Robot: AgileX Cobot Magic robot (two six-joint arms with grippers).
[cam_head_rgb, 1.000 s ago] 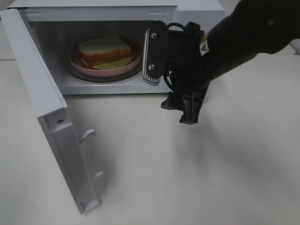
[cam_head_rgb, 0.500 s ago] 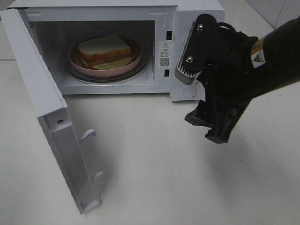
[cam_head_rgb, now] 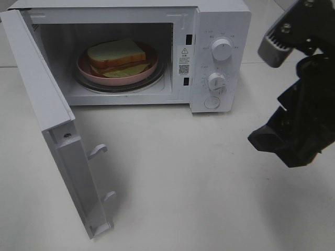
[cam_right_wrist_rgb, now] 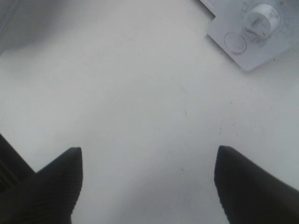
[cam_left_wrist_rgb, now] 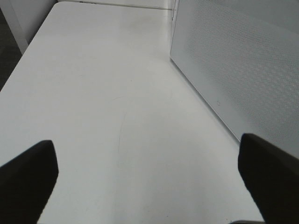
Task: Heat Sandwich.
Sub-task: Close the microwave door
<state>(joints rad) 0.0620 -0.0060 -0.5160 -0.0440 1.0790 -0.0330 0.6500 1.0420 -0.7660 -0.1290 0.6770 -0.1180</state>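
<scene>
The sandwich (cam_head_rgb: 116,56) lies on a pink plate (cam_head_rgb: 84,67) inside the microwave (cam_head_rgb: 225,15), toward the hinge side of the cavity; the door (cam_head_rgb: 39,89) stands wide open. The right gripper (cam_right_wrist_rgb: 148,156) hangs over the table (cam_head_rgb: 172,172) out past the microwave's knob side, well apart from the sandwich, with the control panel (cam_head_rgb: 219,63) between them; its jaws are spread wide with nothing in them. The left gripper (cam_left_wrist_rgb: 147,149), near a dotted white panel (cam_left_wrist_rgb: 243,70), is fully spread and holds nothing.
</scene>
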